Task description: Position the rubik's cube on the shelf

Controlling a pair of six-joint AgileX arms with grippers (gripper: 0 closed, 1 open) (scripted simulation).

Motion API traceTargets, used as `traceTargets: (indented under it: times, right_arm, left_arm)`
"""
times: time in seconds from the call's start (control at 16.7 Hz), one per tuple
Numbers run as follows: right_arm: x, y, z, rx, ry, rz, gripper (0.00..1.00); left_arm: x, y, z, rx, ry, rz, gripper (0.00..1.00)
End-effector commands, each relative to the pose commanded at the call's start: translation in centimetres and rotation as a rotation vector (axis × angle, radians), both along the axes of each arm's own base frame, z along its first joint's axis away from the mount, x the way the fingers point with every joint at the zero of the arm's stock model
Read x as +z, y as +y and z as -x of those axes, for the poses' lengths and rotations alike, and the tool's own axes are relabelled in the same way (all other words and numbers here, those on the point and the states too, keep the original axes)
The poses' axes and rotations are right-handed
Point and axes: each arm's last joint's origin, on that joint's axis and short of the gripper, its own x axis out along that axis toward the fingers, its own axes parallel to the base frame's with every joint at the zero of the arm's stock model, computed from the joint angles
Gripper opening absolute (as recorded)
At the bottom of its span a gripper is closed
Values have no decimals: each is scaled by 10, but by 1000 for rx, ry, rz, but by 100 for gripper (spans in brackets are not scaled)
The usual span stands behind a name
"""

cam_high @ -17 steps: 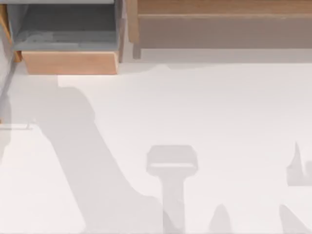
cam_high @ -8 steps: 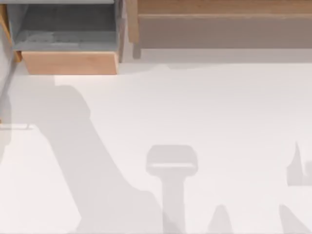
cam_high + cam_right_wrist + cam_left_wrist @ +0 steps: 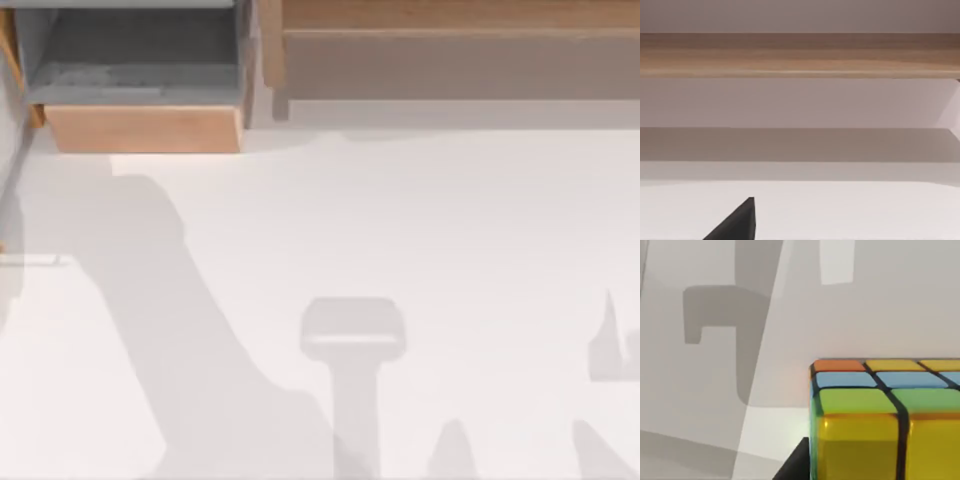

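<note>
rubik's cube (image 3: 885, 425) looms at the left wrist camera (whether its claw holds the cube, cannot tell); keep it level and steer for the shelf (image 3: 450, 40), upper right.

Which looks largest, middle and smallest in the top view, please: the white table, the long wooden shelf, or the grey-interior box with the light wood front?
1. The white table, by far the largest.
2. The long wooden shelf, cut off by the frame's edge, so its full extent is unsure.
3. The grey-interior box, also partly cropped.
</note>
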Motion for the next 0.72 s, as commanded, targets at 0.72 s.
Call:
traceTargets:
  times: [0.72]
  right_arm:
    - [0,0,0,0,0,0,100]
  left_arm:
    - [1,2,1,11,8,6,0]
